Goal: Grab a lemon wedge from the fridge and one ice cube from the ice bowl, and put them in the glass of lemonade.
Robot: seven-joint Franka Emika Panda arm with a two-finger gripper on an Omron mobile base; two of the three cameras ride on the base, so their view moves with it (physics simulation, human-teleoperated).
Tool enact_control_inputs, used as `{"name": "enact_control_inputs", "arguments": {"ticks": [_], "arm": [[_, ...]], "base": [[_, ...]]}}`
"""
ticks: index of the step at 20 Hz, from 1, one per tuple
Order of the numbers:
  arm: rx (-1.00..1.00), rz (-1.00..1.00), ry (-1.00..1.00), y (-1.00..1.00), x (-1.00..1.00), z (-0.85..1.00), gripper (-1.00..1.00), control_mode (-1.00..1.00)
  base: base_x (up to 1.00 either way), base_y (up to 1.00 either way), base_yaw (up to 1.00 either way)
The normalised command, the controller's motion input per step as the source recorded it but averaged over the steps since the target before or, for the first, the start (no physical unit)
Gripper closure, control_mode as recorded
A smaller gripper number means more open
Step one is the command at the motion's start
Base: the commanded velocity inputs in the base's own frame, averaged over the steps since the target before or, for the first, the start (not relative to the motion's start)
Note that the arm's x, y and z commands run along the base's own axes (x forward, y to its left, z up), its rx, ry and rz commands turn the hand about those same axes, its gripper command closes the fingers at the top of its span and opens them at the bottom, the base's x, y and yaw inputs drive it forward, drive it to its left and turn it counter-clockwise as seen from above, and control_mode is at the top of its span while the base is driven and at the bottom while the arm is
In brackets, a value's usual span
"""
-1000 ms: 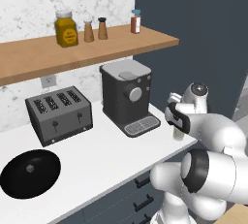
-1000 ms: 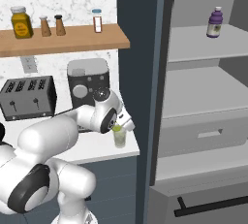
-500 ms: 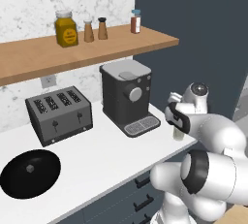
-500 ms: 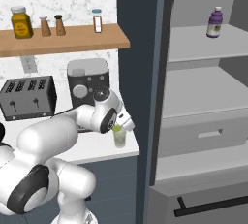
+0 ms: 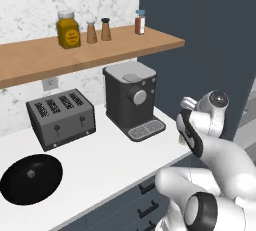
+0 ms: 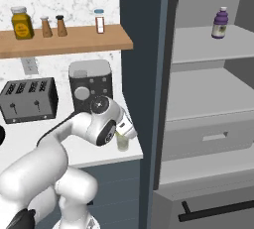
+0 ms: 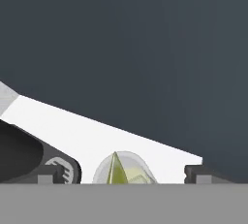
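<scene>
Gripper [image 7: 121,173]: its jaws are standing wide apart at the bottom of the hand view, gripping nothing.
Lemon wedge [image 7: 116,170]: it is sitting inside the glass of lemonade [image 7: 124,168], bottom centre, between the two fingertips.
Glass of lemonade: in the right base view it is standing at centre, on the white counter [image 6: 99,149], partly behind the arm.
Fridge [image 6: 208,99]: it is standing open, filling the right half of the right base view.

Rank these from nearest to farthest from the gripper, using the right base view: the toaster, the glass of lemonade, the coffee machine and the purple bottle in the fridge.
1. The glass of lemonade, right under the open gripper at the counter's edge.
2. The coffee machine, just behind, against the wall.
3. The toaster, further left along the counter.
4. The purple bottle, up on the fridge shelf to the right.
</scene>
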Motion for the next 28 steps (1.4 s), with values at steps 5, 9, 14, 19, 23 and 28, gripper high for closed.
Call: {"name": "enact_control_inputs", "arguments": {"ticks": [5,9,14,19,23,28], "arm": [[0.0,0.0,-0.05,-0.06,-0.33,0.0,-1.0,-1.0],[0.0,0.0,-0.02,0.0,-0.22,0.0,-1.0,-1.0],[0.0,0.0,-0.01,0.0,-0.31,0.0,-1.0,-1.0],[0.0,0.0,-0.01,0.0,-0.27,0.0,-1.0,-1.0],[0.0,0.0,-0.08,0.0,-0.23,0.07,-1.0,-1.0],[0.0,0.0,-0.14,0.01,-0.19,0.17,-1.0,-1.0]], "base": [[0.0,0.0,0.0],[0.0,0.0,0.0],[0.0,0.0,0.0],[0.0,0.0,0.0],[0.0,0.0,0.0],[0.0,0.0,0.0]]}}
